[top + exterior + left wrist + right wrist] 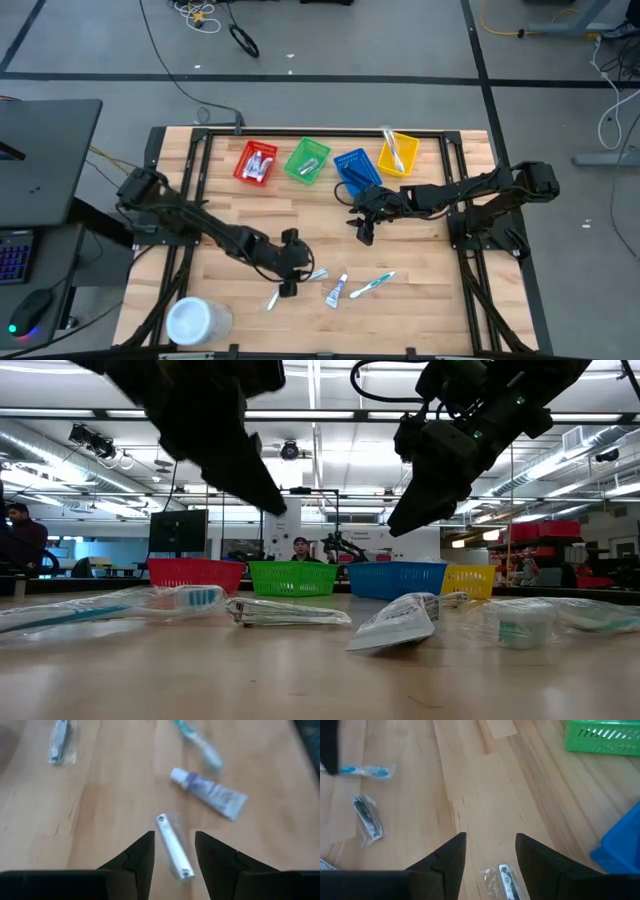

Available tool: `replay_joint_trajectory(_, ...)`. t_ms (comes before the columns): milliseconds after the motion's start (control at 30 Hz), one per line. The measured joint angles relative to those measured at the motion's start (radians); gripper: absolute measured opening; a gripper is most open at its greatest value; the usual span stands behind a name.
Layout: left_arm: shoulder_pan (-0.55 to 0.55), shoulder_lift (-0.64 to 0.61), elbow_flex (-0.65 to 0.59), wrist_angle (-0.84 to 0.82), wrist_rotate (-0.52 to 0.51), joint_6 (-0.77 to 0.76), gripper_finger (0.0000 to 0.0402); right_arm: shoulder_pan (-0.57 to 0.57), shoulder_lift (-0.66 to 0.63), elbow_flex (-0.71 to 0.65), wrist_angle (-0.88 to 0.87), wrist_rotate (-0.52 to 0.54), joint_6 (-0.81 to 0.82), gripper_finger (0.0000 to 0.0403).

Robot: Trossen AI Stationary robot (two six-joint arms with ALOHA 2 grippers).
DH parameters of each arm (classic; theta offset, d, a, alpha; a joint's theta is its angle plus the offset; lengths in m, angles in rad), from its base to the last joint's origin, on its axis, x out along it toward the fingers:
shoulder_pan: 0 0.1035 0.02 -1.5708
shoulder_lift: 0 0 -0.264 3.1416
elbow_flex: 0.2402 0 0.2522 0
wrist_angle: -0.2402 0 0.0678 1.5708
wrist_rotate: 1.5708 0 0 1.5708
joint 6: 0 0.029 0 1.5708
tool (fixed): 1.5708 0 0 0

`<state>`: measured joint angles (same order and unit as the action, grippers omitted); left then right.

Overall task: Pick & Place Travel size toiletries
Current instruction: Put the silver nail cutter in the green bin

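Near the table's front middle, left gripper (288,287) hovers over the loose toiletries — fingers (141,860) spread, nothing held, a slim wrapped nail clipper lying on the wood between them. Toothpaste tube (210,794) and toothbrush (199,742) lie just beyond it, a wrapped clipper (59,740) off to one side. Right gripper (364,232) hangs near the blue basket (356,170) — fingers apart, empty, a small wrapped item (504,880) on the table below

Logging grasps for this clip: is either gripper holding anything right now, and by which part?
Nothing is held. The left gripper is open above a wrapped nail clipper on the table; the right gripper is open and empty.
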<state>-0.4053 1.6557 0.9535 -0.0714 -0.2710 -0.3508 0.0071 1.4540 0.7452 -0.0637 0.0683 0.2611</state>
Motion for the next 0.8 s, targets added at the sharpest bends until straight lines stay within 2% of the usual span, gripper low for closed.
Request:
replay_joint_trajectory(100,-0.004,0.041,-0.001,0.013,-0.036,-0.011,0.0149,0.000,0.000,0.000,0.000,0.000,0.000,0.0180)
replay_joint_trajectory(567,-0.023,0.185,0.003,0.126,0.043,-0.085,0.0149,0.000,0.000,0.000,0.002,0.000,-0.004,0.0180)
replay_joint_trajectory(800,-0.026,0.247,0.000,0.149,0.045,-0.106,0.0149,0.000,0.000,0.000,0.003,0.000,-0.004,0.0180)
